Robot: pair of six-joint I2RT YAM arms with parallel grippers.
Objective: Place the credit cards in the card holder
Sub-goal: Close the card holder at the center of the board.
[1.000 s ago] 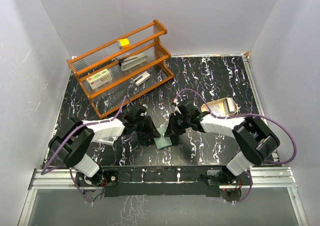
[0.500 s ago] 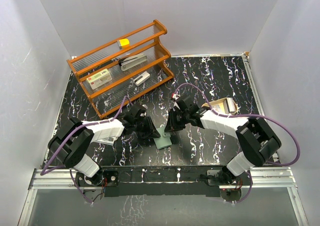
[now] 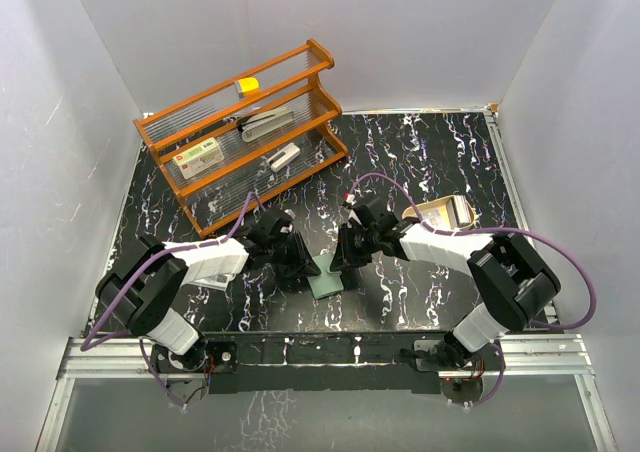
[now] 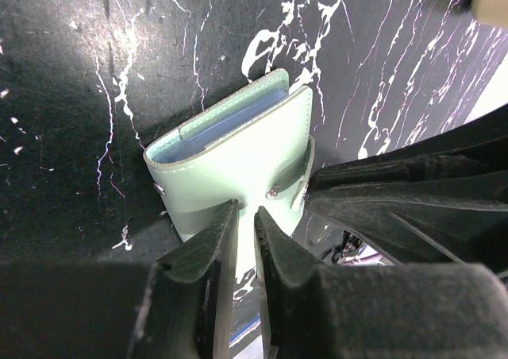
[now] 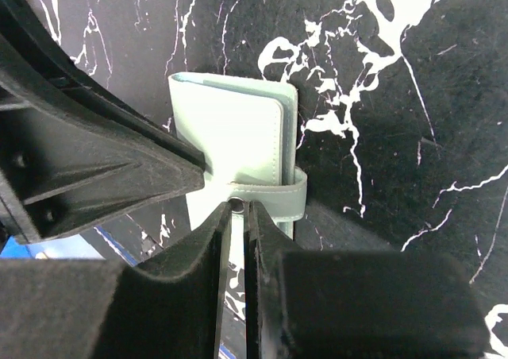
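The card holder (image 3: 328, 277) is a pale green folded case lying flat on the black marbled table between both arms. It is folded shut, with pale blue inner leaves (image 4: 230, 127) showing at its open edge. A strap (image 5: 279, 202) wraps over one edge to a snap. My left gripper (image 4: 246, 213) is shut, its tips resting on the cover beside a snap stud. My right gripper (image 5: 238, 208) is nearly shut, with its tips at the strap's snap. A whitish credit card (image 3: 208, 280) peeks out from under my left forearm, mostly hidden.
An orange wooden rack (image 3: 245, 132) stands at the back left, holding a white box with a red label, a stapler and small items. A tan tray (image 3: 447, 215) sits behind my right arm. White walls close in three sides.
My right gripper has wobbled slightly leftwards and back at the holder's edge. The left arm and the holder have stayed put.
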